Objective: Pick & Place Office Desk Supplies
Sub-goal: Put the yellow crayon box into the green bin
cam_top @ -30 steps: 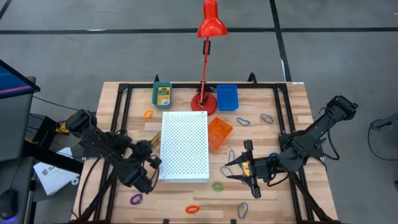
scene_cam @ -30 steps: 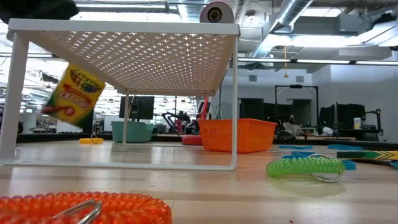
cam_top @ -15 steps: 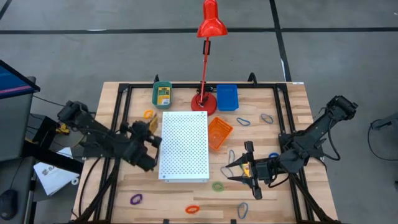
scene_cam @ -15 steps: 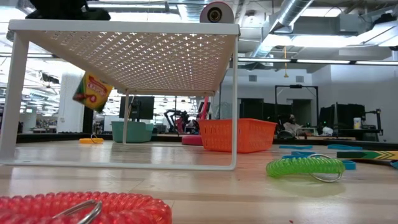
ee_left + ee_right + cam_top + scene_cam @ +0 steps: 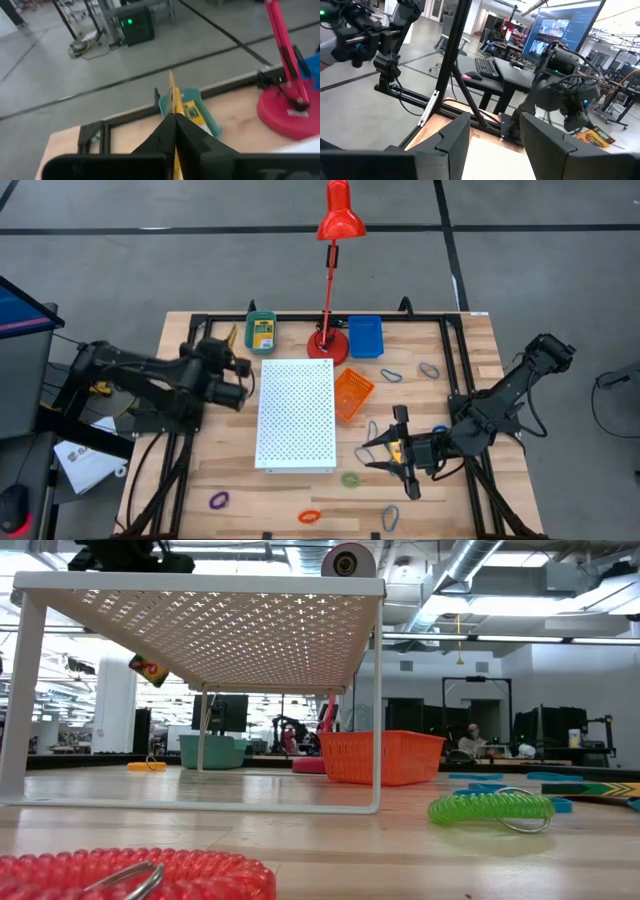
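Observation:
My left gripper (image 5: 228,348) hangs over the table's far left, just short of the teal bin (image 5: 262,330), and is shut on a yellow crayon box (image 5: 172,92). The low view shows a corner of this box (image 5: 148,668) hanging in the air behind the shelf. A second yellow-and-green box (image 5: 263,334) lies inside the teal bin. My right gripper (image 5: 366,456) stands open at the near right, raised above the table and pointing toward the shelf, with nothing between its fingers (image 5: 455,145). Coloured coil loops lie scattered on the wood. My left gripper pinches the crayon box by its two flat faces (image 5: 173,111) between its two fingers. The box is edge-on to the wrist camera, and its far end sticks out past the fingertips. The fingers point toward the far edge, slanting a little down. The box is lifted clear of the table.
A white perforated shelf (image 5: 296,412) stands mid-table. Behind it stands a red lamp (image 5: 330,340), with a blue bin (image 5: 365,335) to the lamp's right. An orange basket (image 5: 352,392) sits at the shelf's right. Green (image 5: 350,478), orange (image 5: 310,516) and purple (image 5: 218,500) loops lie near the front.
My left gripper has carried the crayon box from beside the shelf's near left corner toward the far edge and upward, rolling as it went. It now hangs just short of the teal bin. The gripper has stayed shut on the box.

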Motion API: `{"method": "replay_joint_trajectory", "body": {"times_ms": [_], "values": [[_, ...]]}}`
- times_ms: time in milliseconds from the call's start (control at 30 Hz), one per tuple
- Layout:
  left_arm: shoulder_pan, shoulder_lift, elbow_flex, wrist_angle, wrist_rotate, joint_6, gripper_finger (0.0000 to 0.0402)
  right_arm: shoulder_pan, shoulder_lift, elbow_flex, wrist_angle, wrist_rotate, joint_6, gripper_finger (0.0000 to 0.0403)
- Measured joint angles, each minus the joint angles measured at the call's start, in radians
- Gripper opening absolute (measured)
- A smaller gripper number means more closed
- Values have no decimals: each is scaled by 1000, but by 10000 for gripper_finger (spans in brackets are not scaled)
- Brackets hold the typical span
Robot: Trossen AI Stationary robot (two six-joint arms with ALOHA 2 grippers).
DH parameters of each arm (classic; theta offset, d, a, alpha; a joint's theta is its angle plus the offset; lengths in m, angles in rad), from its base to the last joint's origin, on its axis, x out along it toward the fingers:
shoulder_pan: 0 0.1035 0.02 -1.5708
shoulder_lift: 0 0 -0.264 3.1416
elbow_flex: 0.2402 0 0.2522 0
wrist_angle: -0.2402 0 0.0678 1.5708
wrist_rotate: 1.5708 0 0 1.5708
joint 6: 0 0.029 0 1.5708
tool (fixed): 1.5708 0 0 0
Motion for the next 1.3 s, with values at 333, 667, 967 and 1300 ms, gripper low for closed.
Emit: {"method": "replay_joint_trajectory", "body": {"times_ms": [333, 667, 967, 1300], "values": [[261, -67, 0, 554, -3, 727, 0, 0, -3, 0, 7, 3, 9, 170], [580, -34, 1, 908, 307, 1138, 0, 0, -3, 0, 19, 4, 11, 170], [742, 59, -139, 1083, 519, 1164, 0, -9, -3, 0, 18, 4, 20, 170], [824, 88, -331, 1359, 621, 1183, 0, -29, -3, 0, 16, 4, 23, 170]]}}
